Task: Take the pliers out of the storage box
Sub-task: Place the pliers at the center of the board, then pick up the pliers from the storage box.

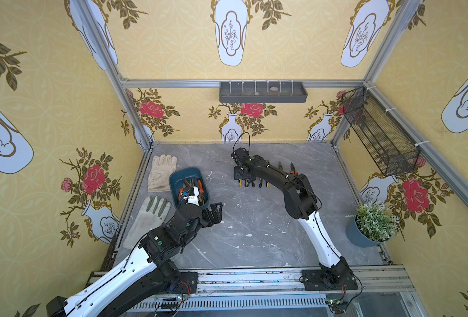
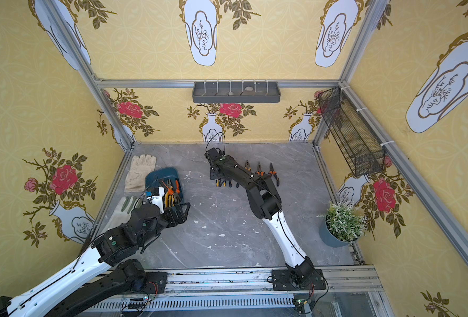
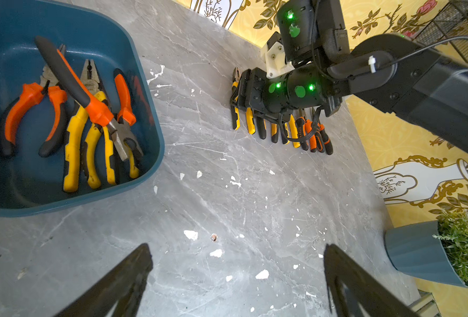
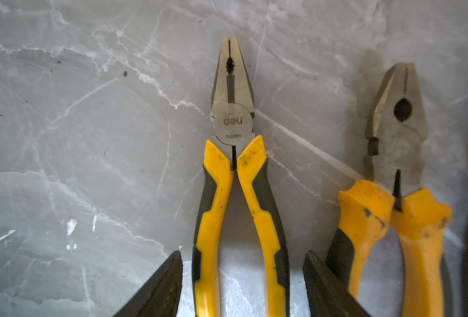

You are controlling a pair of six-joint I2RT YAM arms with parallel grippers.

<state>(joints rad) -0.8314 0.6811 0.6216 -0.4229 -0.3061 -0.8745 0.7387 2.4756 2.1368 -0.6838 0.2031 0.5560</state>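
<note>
1. Finding the pliers (image 3: 90,131) in two places: a heap lying inside the storage box (image 3: 150,131) at the left of the table (image 1: 254,233), and a row (image 3: 275,134) lying handles-near, well apart to its right.
2. Noticing an orange-handled pair (image 3: 70,82) sprawling crosswise over the others in the box, handles interlocking.
3. Reading the right gripper (image 4: 243,255) as open and holding nothing: fingers straddling a yellow-handled pair (image 4: 235,123) resting flat at the row's left end, leaving gaps on both sides, one finger hanging over the handle of the neighbouring pair (image 4: 397,137).
4. Reading the left gripper (image 3: 236,248) as spread wide and empty, hovering over bare marble just right of the box's near corner.
5. Expecting trouble in that heap: closing on the crossing pair probably dragging a hooked neighbour up, then dropping it onto the rim or the table.
6. Worrying too about the box sliding or tipping under a sideways pull, looking shallow and light.
7. Minding the right arm's exit: lifting off-line risking a finger catching the neighbouring handle and scattering the row.
</note>
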